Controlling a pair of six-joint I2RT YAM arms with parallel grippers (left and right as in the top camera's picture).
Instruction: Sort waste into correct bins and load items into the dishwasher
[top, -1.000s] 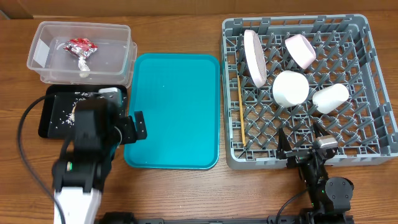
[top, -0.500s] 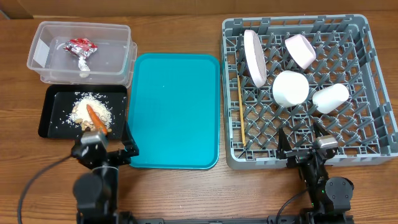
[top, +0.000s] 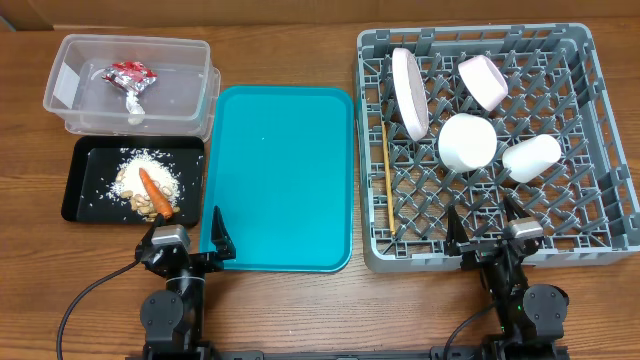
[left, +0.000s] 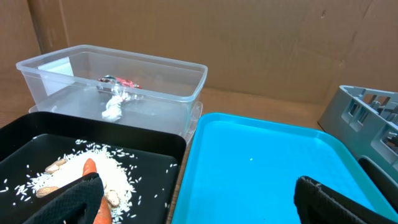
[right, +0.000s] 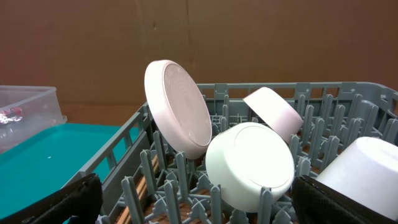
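White and glossy, the plate (top: 407, 92) leans on edge in the rack (top: 575, 35), stiff, likely slippery and breakable, best taken by its rim, I judge, while my left gripper (left: 198, 182) and right gripper (right: 196, 183) sit with jaws spread wide, holding nothing.

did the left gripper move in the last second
Yes. The left gripper drew back off the black tray toward the bottom of the overhead view, now just past the tray's near rim.
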